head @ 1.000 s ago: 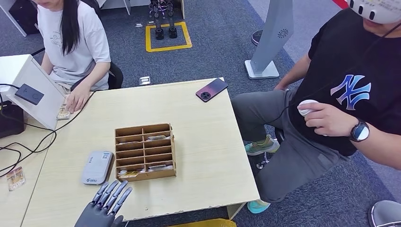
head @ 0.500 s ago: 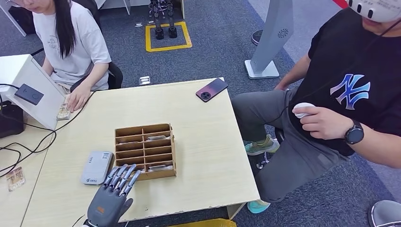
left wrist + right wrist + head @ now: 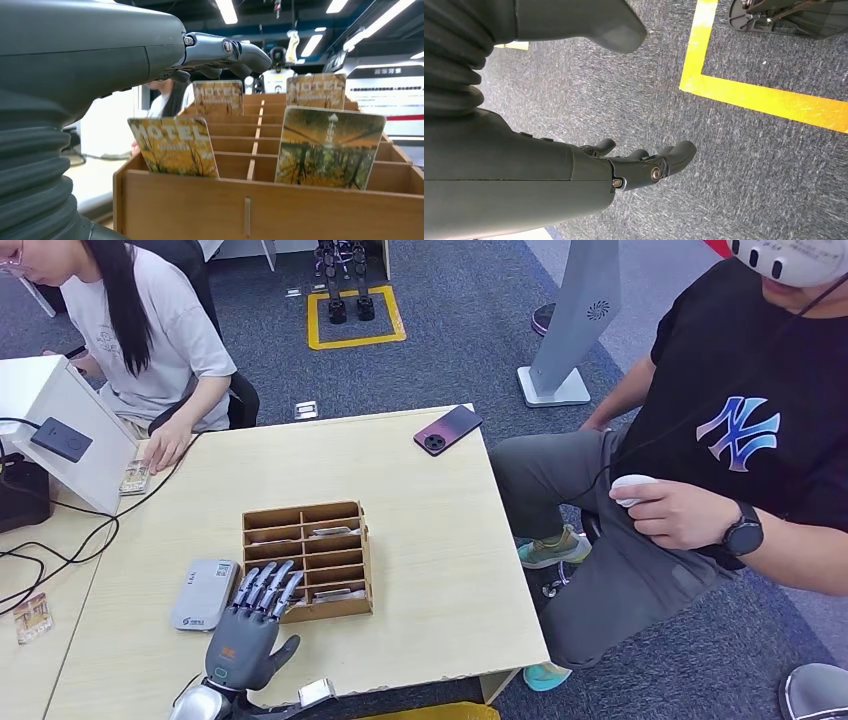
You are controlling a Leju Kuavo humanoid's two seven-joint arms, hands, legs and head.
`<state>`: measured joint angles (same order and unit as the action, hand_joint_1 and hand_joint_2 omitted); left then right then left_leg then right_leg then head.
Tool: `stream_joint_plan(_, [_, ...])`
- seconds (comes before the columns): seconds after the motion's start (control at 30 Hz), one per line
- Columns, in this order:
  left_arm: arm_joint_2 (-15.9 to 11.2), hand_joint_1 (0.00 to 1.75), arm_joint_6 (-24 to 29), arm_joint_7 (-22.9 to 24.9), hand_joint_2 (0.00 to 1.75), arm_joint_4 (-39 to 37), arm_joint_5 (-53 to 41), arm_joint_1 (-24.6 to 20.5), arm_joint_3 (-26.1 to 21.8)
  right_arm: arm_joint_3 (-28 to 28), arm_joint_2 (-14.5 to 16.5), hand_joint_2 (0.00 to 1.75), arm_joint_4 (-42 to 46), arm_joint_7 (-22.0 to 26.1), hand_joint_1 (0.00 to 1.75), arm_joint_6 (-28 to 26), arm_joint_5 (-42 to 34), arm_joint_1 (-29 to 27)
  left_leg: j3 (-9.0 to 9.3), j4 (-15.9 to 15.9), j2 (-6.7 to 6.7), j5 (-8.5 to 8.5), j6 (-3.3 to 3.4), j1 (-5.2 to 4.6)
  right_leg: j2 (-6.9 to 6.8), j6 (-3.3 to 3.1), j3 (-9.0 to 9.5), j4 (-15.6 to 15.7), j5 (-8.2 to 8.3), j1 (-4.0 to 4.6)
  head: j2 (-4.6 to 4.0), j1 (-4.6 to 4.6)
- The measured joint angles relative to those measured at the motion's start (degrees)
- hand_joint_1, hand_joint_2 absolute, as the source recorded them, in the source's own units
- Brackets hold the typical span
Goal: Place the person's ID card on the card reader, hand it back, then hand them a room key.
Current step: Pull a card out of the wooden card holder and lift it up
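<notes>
The fingers (image 3: 266, 590) of the left hand (image 3: 243, 643) are stretched out side by side, holding nothing, their tips over the near-left corner of the wooden card box (image 3: 307, 560) on the worktop (image 3: 430, 570). The room key cards stand upright in the box's slots; the nearest one (image 3: 175, 146) leans just under the fingers. With the fingers this straight and flat, a downward reach could push that card flat or nudge the light box across the worktop instead of pinching a card. They might also catch two cards, or brush the grey card reader (image 3: 204, 593) just beside the box. The right hand (image 3: 639, 165) hangs over the carpet, fingers loosely curled and empty.
</notes>
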<state>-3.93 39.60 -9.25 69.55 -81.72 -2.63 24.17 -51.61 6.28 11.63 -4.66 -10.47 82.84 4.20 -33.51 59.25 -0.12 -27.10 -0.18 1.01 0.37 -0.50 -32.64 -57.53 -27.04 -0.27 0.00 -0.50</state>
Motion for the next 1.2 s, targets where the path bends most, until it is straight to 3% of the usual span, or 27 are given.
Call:
stream_joint_plan(0.37, [1.3,0.00,-0.1,1.2,1.75,-3.7,3.7,-1.0,-2.3,0.0,0.2,1.75,0.0,0.0,0.00,-0.1,0.8,0.0,0.00,0.0,0.01,0.00,0.00,0.00,0.00,0.00,0.00,0.0,0.00,0.00,0.00,0.01])
stream_joint_plan(1.2, [1.7,0.00,-0.2,0.0,1.75,-6.5,5.6,-1.2,-5.4,0.0,0.3,1.75,0.0,0.0,0.00,0.1,1.0,0.0,-0.02,0.0,0.00,0.00,0.00,0.00,-0.01,0.00,0.00,0.0,-0.01,0.00,0.00,0.01])
